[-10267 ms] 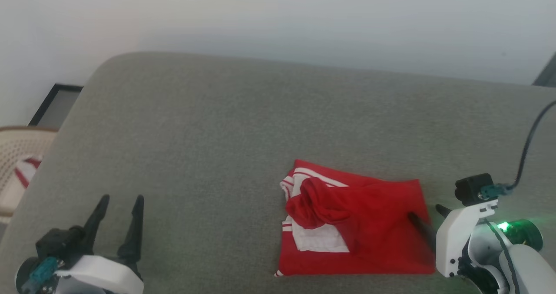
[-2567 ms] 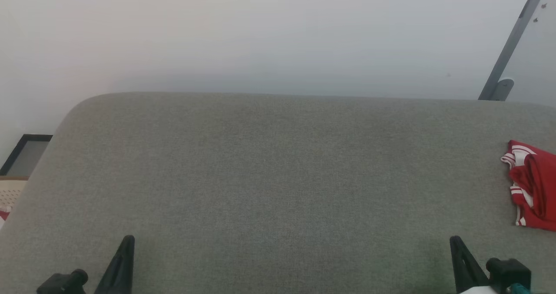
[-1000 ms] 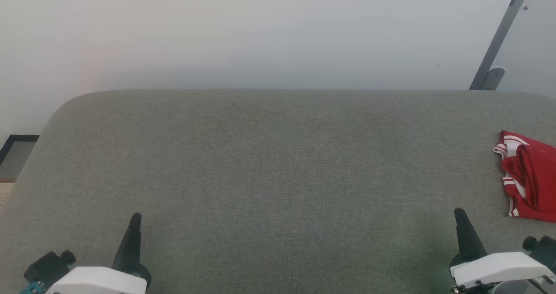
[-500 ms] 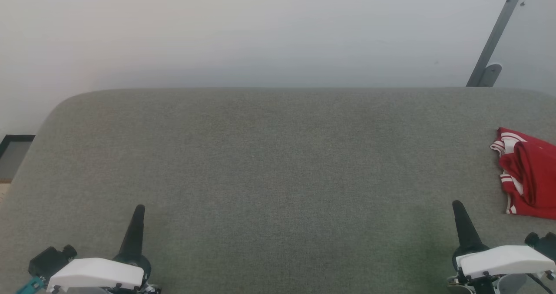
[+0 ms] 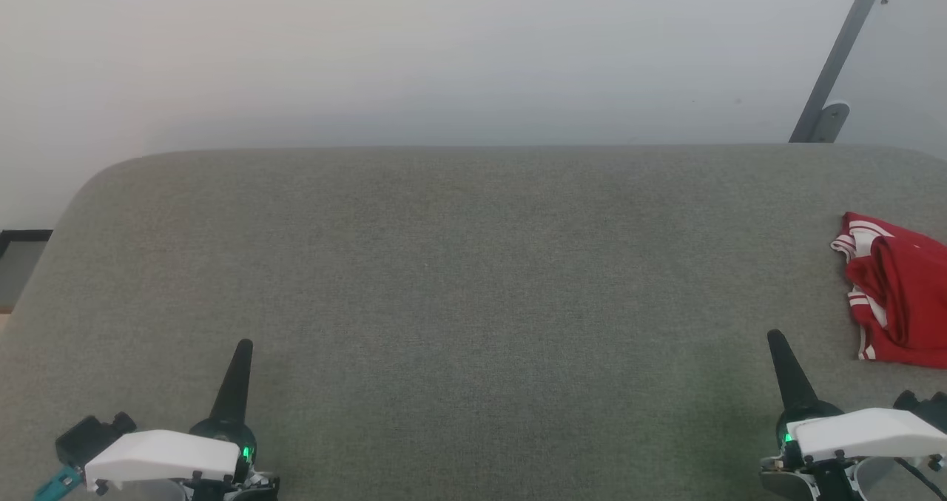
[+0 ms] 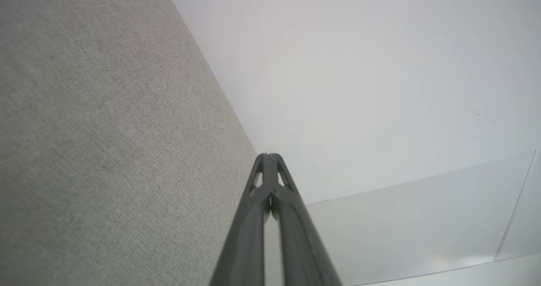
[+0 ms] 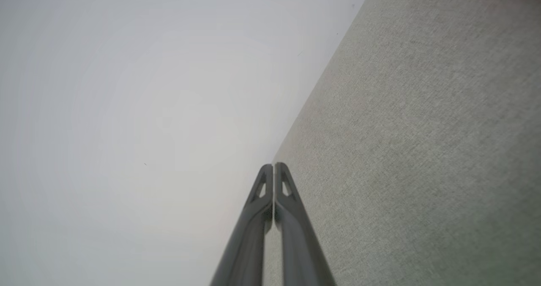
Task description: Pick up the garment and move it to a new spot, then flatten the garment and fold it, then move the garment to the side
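Red jersey cloth with white striped trim, the garment (image 5: 891, 294) lies as a loosely folded bundle at the far right of the grey fabric-covered tabletop (image 5: 473, 264), partly cut by the head view's edge. It is judged light, limp and unbreakable, apt to unfold if lifted by one layer, so a pinch through all layers at a folded edge suits best. The left gripper (image 5: 241, 349) and right gripper (image 5: 775, 338) rest at the near side, fingers pressed together and empty, the right one nearer the garment yet apart from it.
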You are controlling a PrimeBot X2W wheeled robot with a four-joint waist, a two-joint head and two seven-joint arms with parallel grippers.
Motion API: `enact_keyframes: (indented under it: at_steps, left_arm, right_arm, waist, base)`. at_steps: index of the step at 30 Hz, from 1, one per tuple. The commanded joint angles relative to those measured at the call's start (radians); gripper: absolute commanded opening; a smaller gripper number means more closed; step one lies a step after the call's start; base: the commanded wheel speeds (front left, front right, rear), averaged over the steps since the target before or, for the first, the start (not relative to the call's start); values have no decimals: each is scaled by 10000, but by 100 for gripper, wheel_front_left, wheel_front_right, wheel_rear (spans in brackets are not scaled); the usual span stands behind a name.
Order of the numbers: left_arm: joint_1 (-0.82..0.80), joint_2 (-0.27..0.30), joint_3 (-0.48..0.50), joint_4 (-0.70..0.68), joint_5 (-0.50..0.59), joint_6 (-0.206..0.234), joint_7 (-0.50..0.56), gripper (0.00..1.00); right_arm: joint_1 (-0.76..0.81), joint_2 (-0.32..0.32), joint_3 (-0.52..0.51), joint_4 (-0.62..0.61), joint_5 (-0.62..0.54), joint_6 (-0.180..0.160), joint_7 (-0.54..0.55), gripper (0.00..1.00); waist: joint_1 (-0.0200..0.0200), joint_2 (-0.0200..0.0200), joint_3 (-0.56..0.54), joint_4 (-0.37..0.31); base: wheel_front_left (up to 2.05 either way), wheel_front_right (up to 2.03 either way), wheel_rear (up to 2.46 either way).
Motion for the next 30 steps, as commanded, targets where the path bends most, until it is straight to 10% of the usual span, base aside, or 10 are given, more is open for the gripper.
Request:
enact_keyframes:
  at_steps: [1,30]
  left_arm:
    - [-278,-34,74,-38,-246,-31,78,0]
    - [-666,-427,262,158,-2178,-42,710,0]
  right_arm:
    - [-217,-54,25,-128,311,-7,89,0]
    - [-520,-57,57,-163,2920,-6,697,0]
  waist:
    - [0,0,9,-11]
    - [0,0,152,-207]
  base:
    - [0,0,0]
    - [0,0,0]
